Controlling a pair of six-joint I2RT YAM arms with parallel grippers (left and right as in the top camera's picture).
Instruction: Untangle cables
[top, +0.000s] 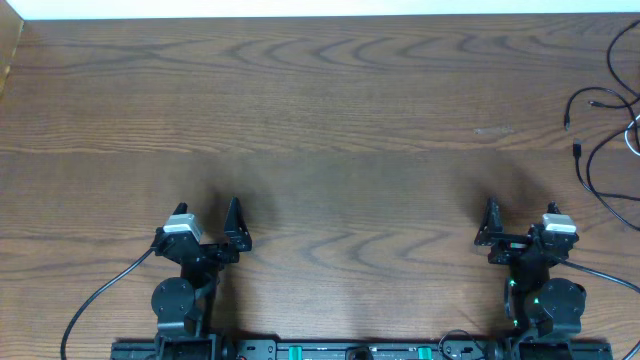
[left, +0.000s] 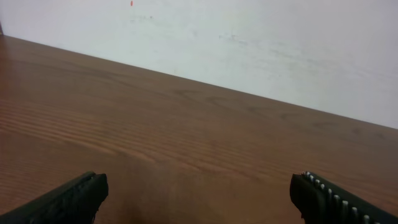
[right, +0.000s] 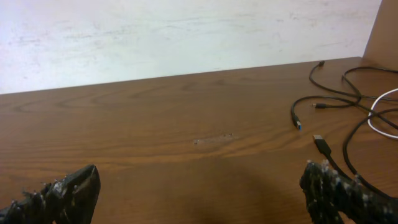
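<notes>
Black cables (right: 354, 97), one white among them, lie tangled at the bench's (top: 320, 120) right edge, forward-right of our right claw (right: 199, 190), well apart from our left claw (left: 199, 193); both claws spread, empty.

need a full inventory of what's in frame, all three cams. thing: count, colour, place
table: one, brown wood grain, fills every view
wall: one, white, behind the table's far edge
side panel: one, tan wood, far right corner in the right wrist view
black cables: several strands, exact count unclear, black with small plug ends, loose at the table's right edge, partly out of frame
white cable: one, white, among the black ones at the right edge
left gripper: one, black, open and empty, near edge of the table, left side
right gripper: one, black, open and empty, near edge, right side, with the cables ahead to its right
</notes>
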